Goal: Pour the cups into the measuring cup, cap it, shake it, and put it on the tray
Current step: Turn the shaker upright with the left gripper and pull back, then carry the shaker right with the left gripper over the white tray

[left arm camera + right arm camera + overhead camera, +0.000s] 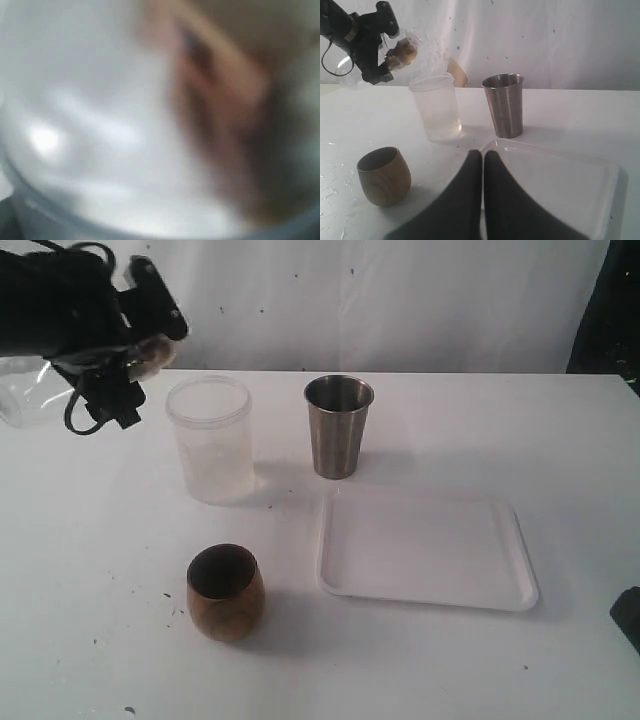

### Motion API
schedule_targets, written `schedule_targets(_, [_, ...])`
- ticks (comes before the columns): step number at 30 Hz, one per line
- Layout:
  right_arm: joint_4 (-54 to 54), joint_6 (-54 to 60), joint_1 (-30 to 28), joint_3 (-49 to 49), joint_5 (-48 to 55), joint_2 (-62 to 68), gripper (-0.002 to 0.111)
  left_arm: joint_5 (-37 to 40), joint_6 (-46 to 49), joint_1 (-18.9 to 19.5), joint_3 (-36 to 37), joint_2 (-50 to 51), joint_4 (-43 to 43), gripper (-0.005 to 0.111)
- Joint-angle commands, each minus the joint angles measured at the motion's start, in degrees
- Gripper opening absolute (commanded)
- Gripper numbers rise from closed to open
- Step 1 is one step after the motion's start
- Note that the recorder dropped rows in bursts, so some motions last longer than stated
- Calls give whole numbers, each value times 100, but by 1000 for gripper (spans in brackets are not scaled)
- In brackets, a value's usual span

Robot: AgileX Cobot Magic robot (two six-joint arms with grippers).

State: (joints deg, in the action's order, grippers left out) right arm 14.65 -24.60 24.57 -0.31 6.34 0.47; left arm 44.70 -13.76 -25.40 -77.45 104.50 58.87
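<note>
High at the back left, my left gripper (140, 355) is shut on the measuring cup (20, 390), a clear plastic cup held raised and tipped on its side. The left wrist view shows only that cup's blurred whitish wall (100, 150) with a brown streak. The brown wooden cup (225, 592) stands upright at the front left. Behind the white tray (425, 545) stands the steel tumbler (338, 426). My right gripper (483, 152) is shut on nothing, high above the table, with the wooden cup (384, 176) to one side.
A frosted whitish plastic cup (210, 440) stands just below and right of the left gripper, beside the tumbler. A white wall closes off the back. The right arm shows only as a dark tip (628, 618) at the table's right edge.
</note>
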Motion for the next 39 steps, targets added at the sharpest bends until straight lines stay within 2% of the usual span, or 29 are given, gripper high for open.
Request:
schedule_targets(1, [47, 38, 14, 31, -4, -31, 1, -934, -126, 790, 17, -537, -2182, 0])
schedule_targets(5, [47, 38, 14, 31, -4, -31, 1, -2071, 83, 1643, 318, -1020, -4074, 0])
schedule_targets(8, [47, 38, 14, 31, -4, -31, 1, -2865, 107, 2093, 693, -1396, -4837, 0])
schedule_targets(12, [47, 38, 14, 31, -4, -31, 1, -4178, 59, 2372, 1437, -1920, -5342, 0])
schedule_targets(16, [47, 38, 14, 31, -4, -31, 1, -6065, -342, 2403, 2388, -2428, -5458, 0])
schedule_targets(18, [47, 38, 14, 31, -4, -31, 1, -7041, -862, 2403, 2840, -2562, -5165, 0])
schedule_targets(21, [47, 38, 14, 31, -4, -31, 1, -8610, -2019, 2403, 3423, -2619, -3979, 0])
schedule_targets(23, [47, 38, 14, 31, -4, -31, 1, -9589, -2498, 2403, 3589, -2619, -2855, 0])
schedule_targets(26, [47, 38, 14, 31, -4, -31, 1, -10301, -2862, 2403, 3591, -2619, -1111, 0])
schedule_targets(28, [47, 38, 14, 31, -4, -31, 1, -10565, -2961, 2379, 3591, -2619, -515, 0])
schedule_targets(32, [47, 38, 14, 31, -4, -31, 1, -10488, -3306, 2005, 3591, -2619, -454, 0])
schedule_targets(39, [47, 38, 14, 31, -4, -31, 1, -9565, -2867, 499, 3379, -2374, -398, 0])
